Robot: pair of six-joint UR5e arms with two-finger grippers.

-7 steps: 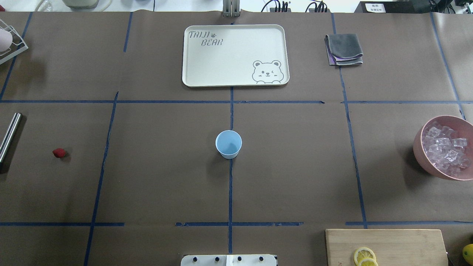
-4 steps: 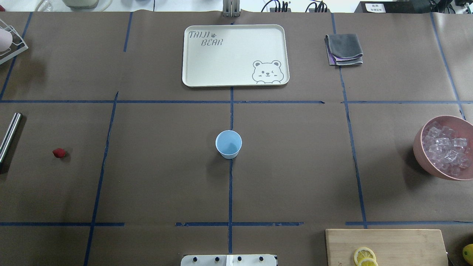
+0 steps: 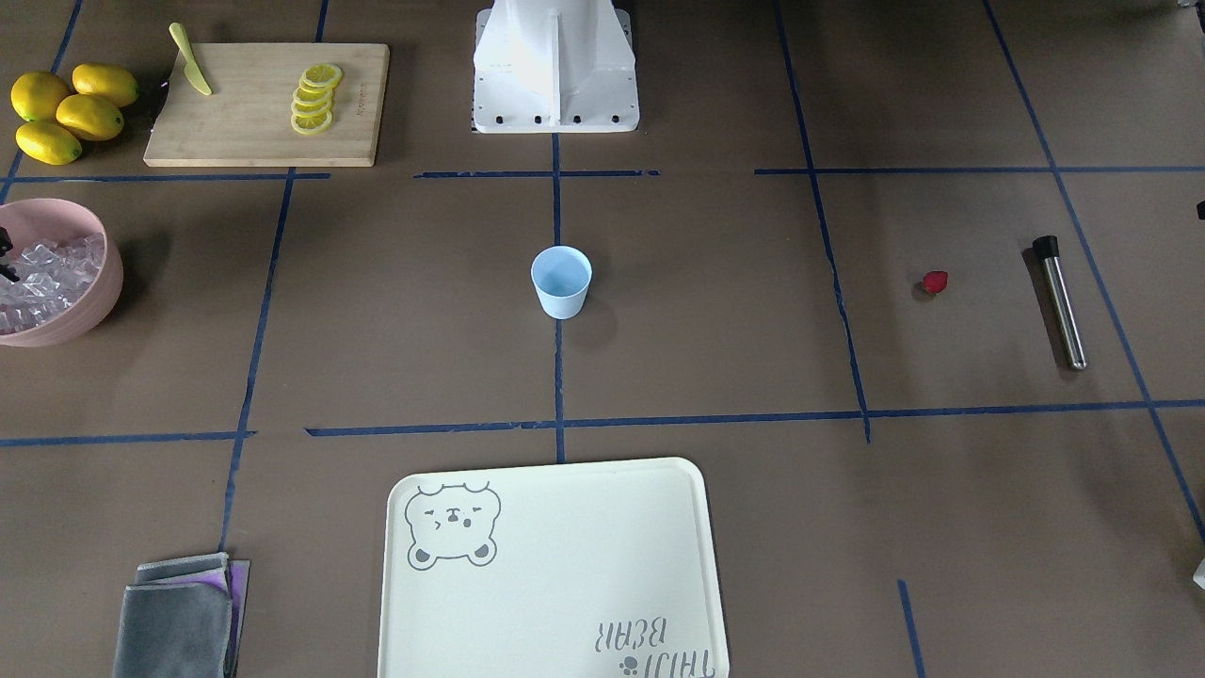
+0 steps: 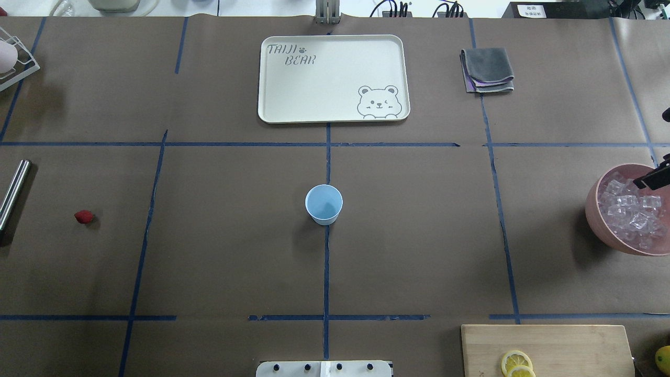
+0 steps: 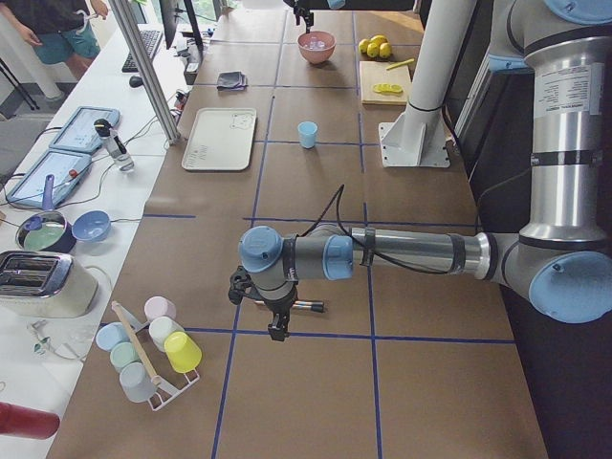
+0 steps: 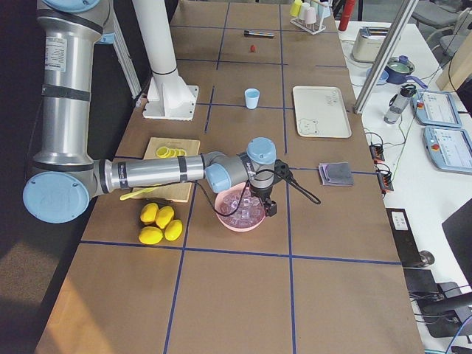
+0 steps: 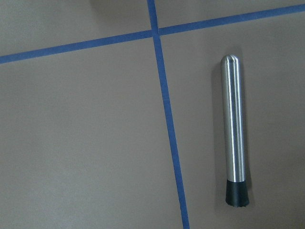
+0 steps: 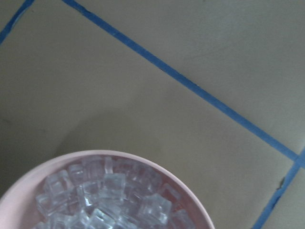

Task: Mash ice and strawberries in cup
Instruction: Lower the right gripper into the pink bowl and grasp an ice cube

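From my console the job looks barely begun: the cup stands upright and empty at the middle of the bench, and nothing is in it to mash. Reading the overhead view as a clock face with 12 o'clock away from the robot, the ice is heaped in a pink bowl out at 3 o'clock from the cup. The strawberry lies alone at 9 o'clock, and both are well apart from the cup. My right arm reaches out over the bowl. Only a dark sliver of the right jaws shows at the overhead's edge, above the bowl's far rim, but they stand wide open. The relation I care about is this: the middle of the heap lies below that tip and off toward 7 o'clock, so I judge the next move to be a short shift that way and then a drop onto a cube. The wrist view agrees, with the cubes crowding its 6 o'clock edge. My left arm is far nearer the berry, and it hangs over a steel muddler just past the strawberry at 9 o'clock. The muddler's long axis runs roughly 1 to 7 o'clock, with the black cap toward the robot. The left jaws show only from the side, but they are set wide open.
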